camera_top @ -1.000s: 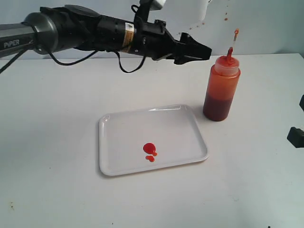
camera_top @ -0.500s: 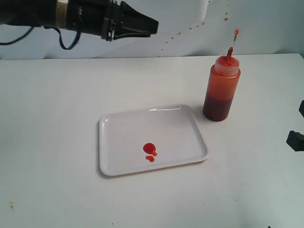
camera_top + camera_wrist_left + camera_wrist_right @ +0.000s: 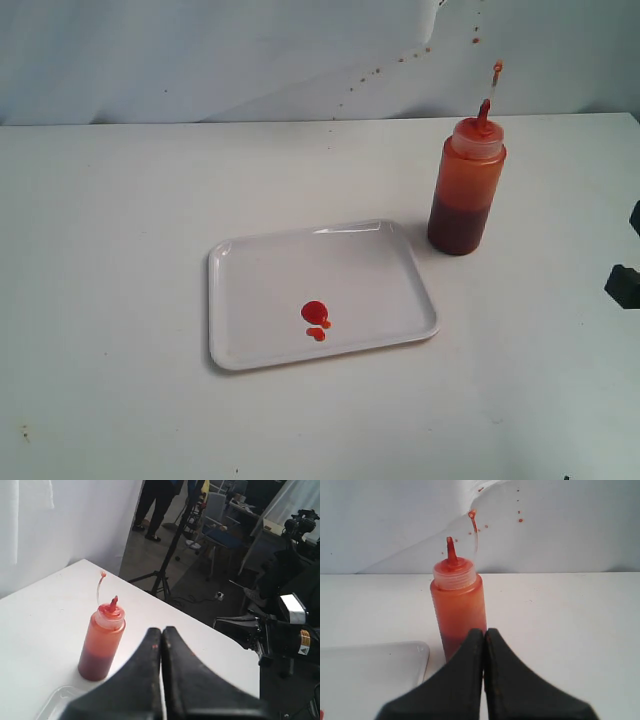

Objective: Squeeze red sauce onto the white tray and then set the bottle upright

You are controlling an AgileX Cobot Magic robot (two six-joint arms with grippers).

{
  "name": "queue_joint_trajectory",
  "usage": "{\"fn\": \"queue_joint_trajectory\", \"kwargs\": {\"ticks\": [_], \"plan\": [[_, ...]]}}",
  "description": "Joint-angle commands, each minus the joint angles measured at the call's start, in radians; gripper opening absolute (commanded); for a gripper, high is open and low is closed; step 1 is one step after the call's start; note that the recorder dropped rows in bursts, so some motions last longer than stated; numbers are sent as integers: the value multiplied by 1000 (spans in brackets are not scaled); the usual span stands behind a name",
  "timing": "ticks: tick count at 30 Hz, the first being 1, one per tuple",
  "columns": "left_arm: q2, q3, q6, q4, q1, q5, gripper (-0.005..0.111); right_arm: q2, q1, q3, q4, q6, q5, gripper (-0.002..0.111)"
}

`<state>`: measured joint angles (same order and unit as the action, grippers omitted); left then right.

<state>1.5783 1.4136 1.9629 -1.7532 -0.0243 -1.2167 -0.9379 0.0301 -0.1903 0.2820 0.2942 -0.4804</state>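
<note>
The bottle point(image 3: 467, 186) stands upright on the table just past the far right corner of the white tray point(image 3: 270, 265), its red nozzle up and the small cap sticking up on its tether. Small round blobs of red sauce point(image 3: 315, 318) lie on the tray. The left wrist view shows the bottle point(image 3: 101, 640) standing apart from my left gripper point(image 3: 161, 630), whose fingers are shut on nothing. My right gripper point(image 3: 484, 631) is shut too and empty, with the bottle point(image 3: 458, 607) behind its tips. Only a dark piece of the right gripper point(image 3: 625, 285) shows at the exterior view's right edge.
Red spatter marks dot the white backdrop point(image 3: 400, 58) behind the table. The table's right edge drops to a floor with tripods and chairs point(image 3: 200, 535). The other arm's dark body point(image 3: 280, 630) stands beside the table.
My left arm has drawn back to the left and left the exterior view. The bottle, tray and sauce have not moved.
</note>
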Motion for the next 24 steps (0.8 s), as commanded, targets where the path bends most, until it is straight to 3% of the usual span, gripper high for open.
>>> {"fn": "queue_joint_trajectory", "kwargs": {"ticks": [1,6,16,24], "plan": [[-132,-54,-9,9,41,-4,0,2,-1,9,-2,60,-30,0],[-262,-111,-9,9,65,11,0,2,-1,9,-2,84,-61,0],[-614,-297,-9,9,65,453,0,2,-1,9,-6,84,-61,0],[-917,-458,-11,9,65,660,0,2,-1,9,-6,84,-61,0]]}}
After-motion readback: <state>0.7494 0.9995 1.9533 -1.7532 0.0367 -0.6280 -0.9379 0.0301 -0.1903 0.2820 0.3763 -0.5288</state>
